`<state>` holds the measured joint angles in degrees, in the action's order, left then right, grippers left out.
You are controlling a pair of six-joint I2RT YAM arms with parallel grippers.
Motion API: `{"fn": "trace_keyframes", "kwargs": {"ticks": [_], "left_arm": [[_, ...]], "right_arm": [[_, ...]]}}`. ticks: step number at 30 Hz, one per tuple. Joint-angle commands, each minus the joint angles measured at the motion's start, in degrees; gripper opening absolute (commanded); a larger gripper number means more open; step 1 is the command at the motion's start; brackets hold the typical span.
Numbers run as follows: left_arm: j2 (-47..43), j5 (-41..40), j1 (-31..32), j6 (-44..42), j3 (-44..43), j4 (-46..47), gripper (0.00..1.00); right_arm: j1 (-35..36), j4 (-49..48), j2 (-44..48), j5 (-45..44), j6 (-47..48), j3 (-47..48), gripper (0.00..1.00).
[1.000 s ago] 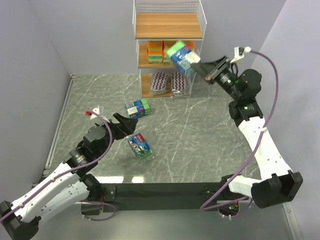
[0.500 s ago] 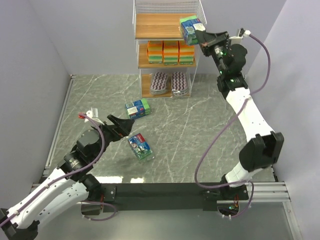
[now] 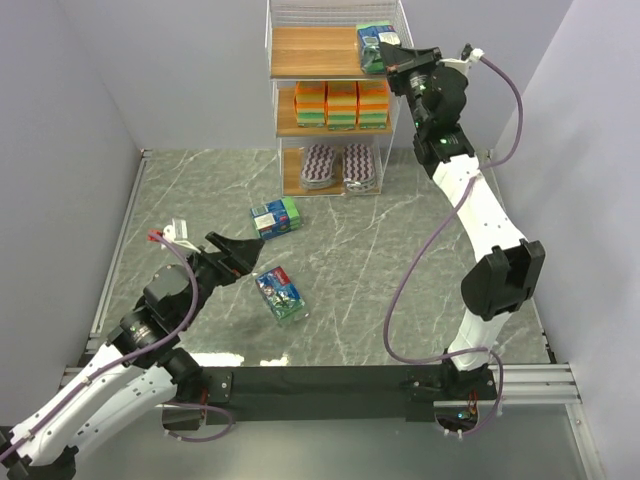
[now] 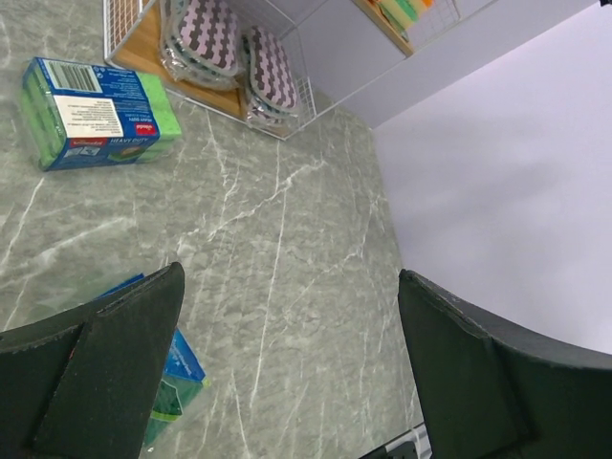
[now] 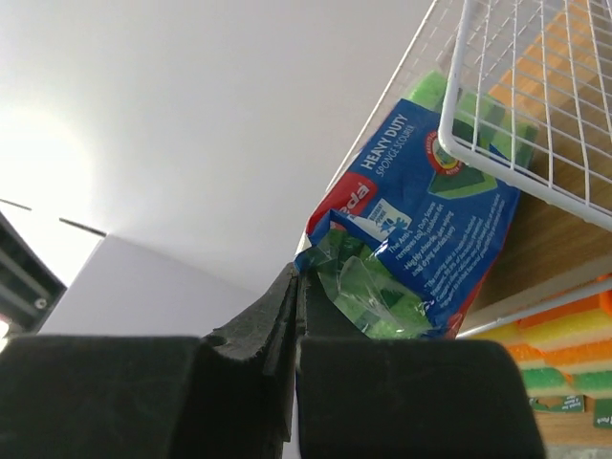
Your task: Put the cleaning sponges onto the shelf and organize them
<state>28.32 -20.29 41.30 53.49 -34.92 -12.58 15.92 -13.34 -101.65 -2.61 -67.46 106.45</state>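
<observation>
The shelf (image 3: 315, 52) stands at the table's far end, with a white wire frame and brown boards. My right gripper (image 3: 392, 55) is shut on the wrapper edge of a blue-green sponge pack (image 3: 374, 45), holding it at the right end of the top tier. The right wrist view shows that pack (image 5: 421, 239) against the wire frame (image 5: 497, 96), pinched by the gripper (image 5: 298, 277). Orange sponges (image 3: 342, 104) fill the middle tier and striped pads (image 3: 338, 166) the bottom. Two more packs (image 3: 275, 217) (image 3: 281, 294) lie on the table. My left gripper (image 3: 232, 262) hovers open beside the nearer one (image 4: 177, 373).
Lilac walls (image 3: 60, 150) close in the table on the left, back and right. A black rail (image 3: 330, 380) with the arm bases runs along the near edge. The right arm's purple cable (image 3: 400, 290) loops over the table's right side.
The right arm carried its blue-green pack from in front of the shelf to the right end of the top tier. The left arm drifted slightly left, still open.
</observation>
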Motion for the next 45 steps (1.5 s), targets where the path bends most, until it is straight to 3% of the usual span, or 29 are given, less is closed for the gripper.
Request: {"fn": "trace_keyframes", "kwargs": {"ticks": [1, 8, 33, 37, 38, 40, 41, 45], "left_arm": [[-0.5, 1.0, -0.3, 0.4, 0.2, -0.7, 0.99], [-1.4, 1.0, -0.3, 0.5, 0.4, -1.3, 0.99], [-3.0, 0.3, -0.3, 1.1, 0.2, -3.2, 0.99], [-3.1, 0.3, -0.3, 1.3, 0.1, -3.3, 0.99], [-3.2, 0.3, -0.3, 1.3, 0.1, -3.4, 1.00], [-3.3, 0.2, -0.3, 1.3, 0.2, -3.8, 0.99], [-3.4, 0.1, -0.3, 1.3, 0.3, -3.9, 0.99], [-3.7, 0.0, -0.3, 1.4, 0.7, -3.3, 1.00]], "right_arm": [[0.8, 2.0, -1.8, -4.9, 0.5, 4.4, 0.00], [1.4, 7.3, -6.6, -6.2, 0.8, 9.2, 0.00], [2.4, 8.0, -11.9, -12.4, 2.4, 16.6, 0.02], [2.5, 8.2, -13.1, -11.6, 3.2, 18.5, 0.14], [2.6, 7.3, -12.7, -11.4, 3.5, 18.3, 0.26], [2.7, 5.6, -11.7, -10.8, 5.5, 16.4, 0.34], [3.0, 4.1, -10.3, -10.9, 6.1, 15.6, 0.43], [3.6, -0.8, -5.0, -11.9, 10.0, 9.3, 0.64]]}}
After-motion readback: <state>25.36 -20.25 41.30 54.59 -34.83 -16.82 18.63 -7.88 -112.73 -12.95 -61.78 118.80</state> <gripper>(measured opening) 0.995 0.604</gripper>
